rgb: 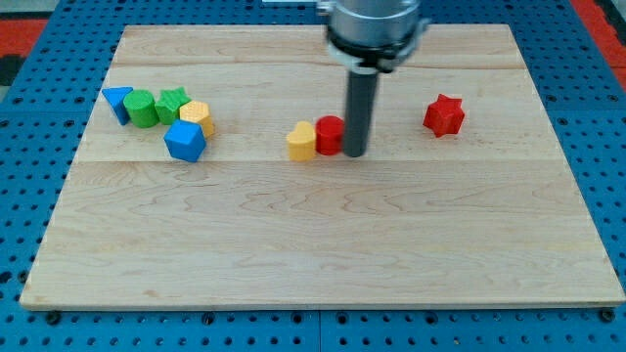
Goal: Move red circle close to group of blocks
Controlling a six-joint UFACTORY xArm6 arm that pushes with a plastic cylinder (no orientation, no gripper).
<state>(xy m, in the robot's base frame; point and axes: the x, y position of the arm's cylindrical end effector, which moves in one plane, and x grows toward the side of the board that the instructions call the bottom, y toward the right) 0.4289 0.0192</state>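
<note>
The red circle (330, 134) sits near the board's middle, touching a yellow block (302, 141) on its left. My tip (355, 154) stands against the red circle's right side. A group of blocks lies at the view's left: a blue triangle (118, 102), a green circle (142, 109), a green star (173, 103), a yellow hexagon (198, 118) and a blue cube (185, 141).
A red star (444, 114) lies alone at the view's right. The wooden board (323, 254) rests on a blue pegboard surface (29, 176). The arm's rod and grey housing (374, 24) come down from the view's top centre.
</note>
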